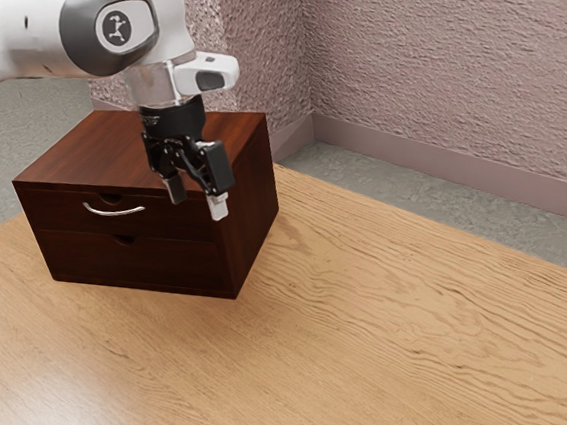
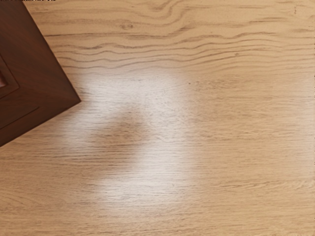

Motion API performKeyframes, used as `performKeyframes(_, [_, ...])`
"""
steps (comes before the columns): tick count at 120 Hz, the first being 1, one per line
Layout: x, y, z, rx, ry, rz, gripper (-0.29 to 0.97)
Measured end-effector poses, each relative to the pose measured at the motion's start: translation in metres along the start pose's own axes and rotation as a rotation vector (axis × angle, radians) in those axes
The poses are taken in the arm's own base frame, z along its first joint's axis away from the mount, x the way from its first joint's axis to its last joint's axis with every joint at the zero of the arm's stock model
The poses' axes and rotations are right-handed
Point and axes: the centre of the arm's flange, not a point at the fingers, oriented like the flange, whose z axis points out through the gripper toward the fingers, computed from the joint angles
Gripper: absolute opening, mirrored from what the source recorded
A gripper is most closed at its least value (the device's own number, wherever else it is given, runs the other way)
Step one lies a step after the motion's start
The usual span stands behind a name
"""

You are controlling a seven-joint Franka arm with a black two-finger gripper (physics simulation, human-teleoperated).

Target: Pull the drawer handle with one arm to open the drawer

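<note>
Gripper (image 1: 197, 202) spread, empty, near cabinet (image 1: 98, 159) corner; exterior view gives handle (image 1: 113, 209); wrist view gives table (image 2: 236, 187), perhaps gripper's shadow (image 2: 125, 132).

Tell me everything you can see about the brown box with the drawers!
The box is dark reddish-brown polished wood, standing flat on the light wooden table. Its front shows two stacked drawers, both looking shut. The upper drawer carries a curved silver handle; the lower drawer shows just a small notch. The open end effector hangs by the box's front corner, to the exterior view's right of the handle, holding nothing.
</note>
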Motion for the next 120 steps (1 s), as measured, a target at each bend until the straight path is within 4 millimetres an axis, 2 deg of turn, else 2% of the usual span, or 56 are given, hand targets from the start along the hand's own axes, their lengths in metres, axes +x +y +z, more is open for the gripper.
performKeyframes(12, [0.001, 0.008, 0.001, 0.018, -0.007, 0.014, 0.68])
performKeyframes(29, [0.000, 0.004, -0.002, 0.024, -0.008, 0.008, 0.68])
performKeyframes(32, [-0.001, 0.004, -0.015, 0.028, 0.015, 0.007, 0.68])
performKeyframes(37, [-0.010, 0.008, -0.064, 0.046, 0.096, 0.011, 0.68])
performKeyframes(41, [-0.019, 0.009, -0.087, 0.054, 0.128, 0.009, 0.68])
performKeyframes(45, [-0.025, 0.008, -0.100, 0.058, 0.142, 0.004, 0.68])
performKeyframes(51, [-0.030, 0.004, -0.107, 0.059, 0.141, -0.005, 0.68])
performKeyframes(56, [-0.028, 0.002, -0.104, 0.057, 0.131, -0.008, 0.68])
performKeyframes(61, [-0.020, 0.001, -0.093, 0.055, 0.110, -0.008, 0.68])
performKeyframes(72, [0.012, -0.002, -0.041, 0.049, 0.028, -0.004, 0.68])
performKeyframes(80, [0.022, 0.002, -0.017, 0.061, -0.002, 0.006, 0.68])
performKeyframes(101, [0.027, -0.002, 0.002, 0.087, -0.010, 0.010, 0.68])
performKeyframes(105, [0.017, -0.003, 0.005, 0.088, -0.019, 0.008, 0.68])
performKeyframes(120, [-0.063, -0.009, 0.006, 0.087, 0.004, 0.001, 0.68])
